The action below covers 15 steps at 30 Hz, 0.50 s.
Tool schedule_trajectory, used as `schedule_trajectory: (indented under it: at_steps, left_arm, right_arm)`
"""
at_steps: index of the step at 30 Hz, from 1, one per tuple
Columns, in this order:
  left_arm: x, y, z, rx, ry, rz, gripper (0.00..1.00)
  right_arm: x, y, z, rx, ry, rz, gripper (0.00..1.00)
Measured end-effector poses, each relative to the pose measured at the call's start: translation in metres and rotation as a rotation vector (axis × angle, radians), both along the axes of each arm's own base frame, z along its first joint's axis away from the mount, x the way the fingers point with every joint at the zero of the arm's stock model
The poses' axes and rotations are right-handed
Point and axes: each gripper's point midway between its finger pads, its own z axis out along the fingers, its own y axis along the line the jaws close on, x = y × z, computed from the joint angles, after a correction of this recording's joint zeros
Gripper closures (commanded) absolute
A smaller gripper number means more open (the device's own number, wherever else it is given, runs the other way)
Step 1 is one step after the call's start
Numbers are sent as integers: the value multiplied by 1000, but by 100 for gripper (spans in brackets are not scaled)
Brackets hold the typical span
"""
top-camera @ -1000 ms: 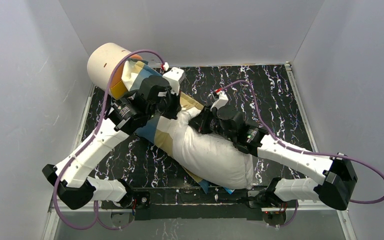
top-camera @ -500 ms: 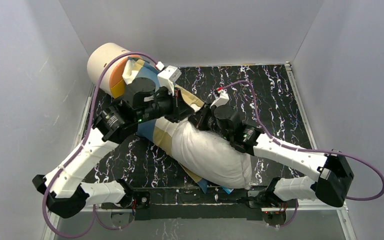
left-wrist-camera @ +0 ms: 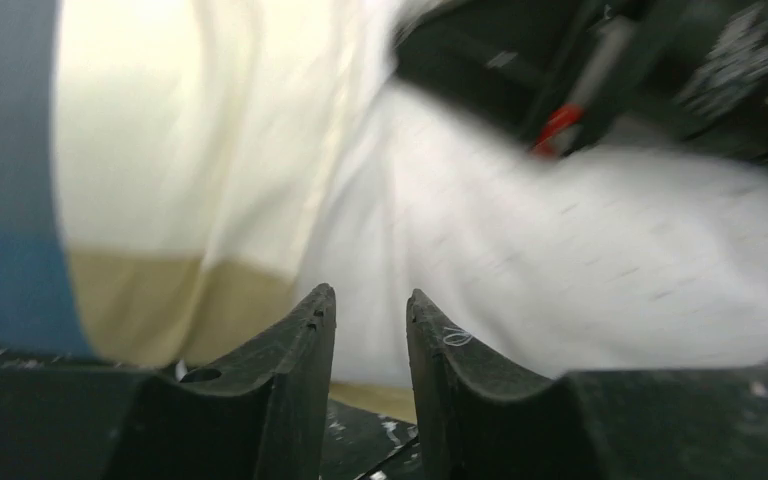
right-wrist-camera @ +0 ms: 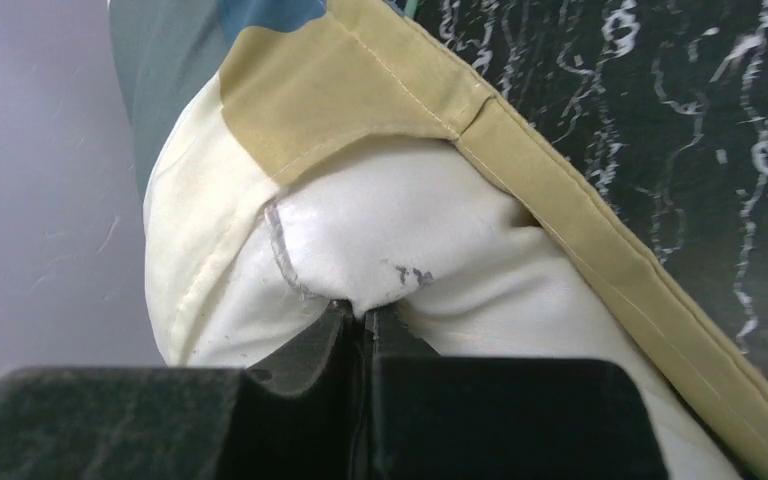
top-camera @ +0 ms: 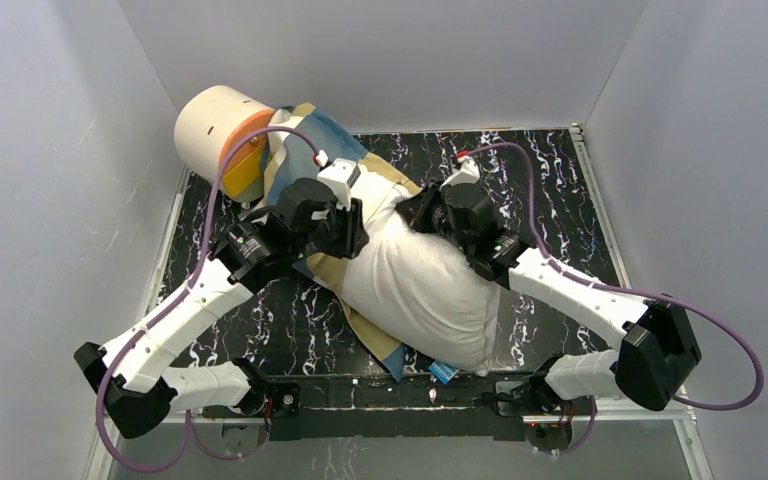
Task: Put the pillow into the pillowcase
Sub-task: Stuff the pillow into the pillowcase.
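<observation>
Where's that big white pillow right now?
In the top view, the pillow lies diagonally across the middle of the table, its far end inside the pillowcase, near the cream cylinder at the back left.

The top camera looks down from above and behind the arms onto the whole table (top-camera: 560,190). Each wrist camera looks out past its own fingers (left-wrist-camera: 290,400), very close up. All three views share the pillow (top-camera: 420,290) where it meets the pillowcase (top-camera: 325,130).
</observation>
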Motion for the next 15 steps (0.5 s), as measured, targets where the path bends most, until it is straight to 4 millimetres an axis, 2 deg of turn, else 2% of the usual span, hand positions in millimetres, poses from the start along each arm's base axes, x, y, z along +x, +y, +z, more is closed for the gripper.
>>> schedule_trajectory:
  at_steps: [3, 6, 7, 9, 10, 12, 13, 15]
  left_arm:
    - [7, 25, -35, 127, -1, 89, 52]
    - [19, 44, -65, 236, -20, 173, 41]
    - [23, 47, -70, 262, -27, 192, 40]
    - [39, 46, -79, 307, -56, 223, 40]
    - [48, 41, -83, 324, -71, 225, 44]
    - [63, 31, -96, 357, -82, 221, 75]
    - [71, 23, -104, 376, -83, 211, 84]
    - [82, 11, -115, 393, -83, 189, 92]
  right_arm:
    - [17, -21, -8, -5, 13, -49, 99]
    - [22, -28, -15, -6, 22, -60, 99]
    - [23, -30, -17, -2, 23, -60, 96]
    - [28, -37, -19, 5, 25, -66, 80]
    - [31, -41, -19, 5, 26, -71, 73]
    - [38, -53, -22, -20, 34, -80, 58]
    - [41, -60, -23, -47, 45, -86, 50]
    - [45, -72, -22, -110, 59, -79, 36]
